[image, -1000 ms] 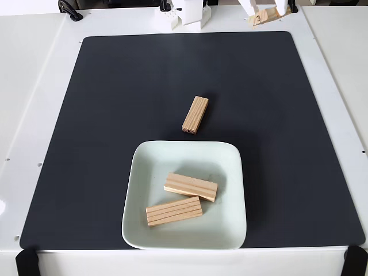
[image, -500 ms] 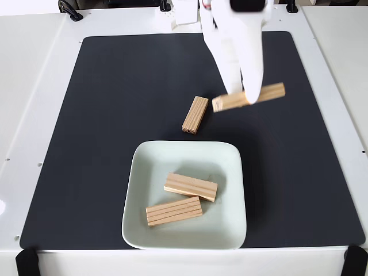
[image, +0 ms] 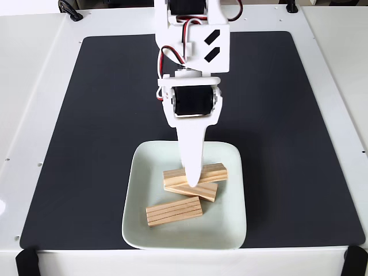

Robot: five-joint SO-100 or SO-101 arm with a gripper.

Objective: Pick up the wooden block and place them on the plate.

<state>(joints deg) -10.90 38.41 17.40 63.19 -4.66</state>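
In the fixed view my white gripper (image: 192,177) reaches down over the pale plate (image: 132,184), shut on a wooden block (image: 214,171). It holds that block crosswise, just over the dish. Right under it a second wooden block (image: 208,192) lies in the plate, partly covered by the held one and by my finger. A third wooden block (image: 173,211) rests in the plate's front left part, clear of the gripper. The arm's body (image: 192,69) hides the mat behind the plate.
The plate sits near the front of a black mat (image: 98,126) on a white table (image: 34,86). Black clamps (image: 26,261) mark the front corners. Open mat lies left and right of the arm.
The gripper carried the block from the table's far edge, over the mat's middle, down to the plate. The arm now covers the block that lay on the mat behind the plate.
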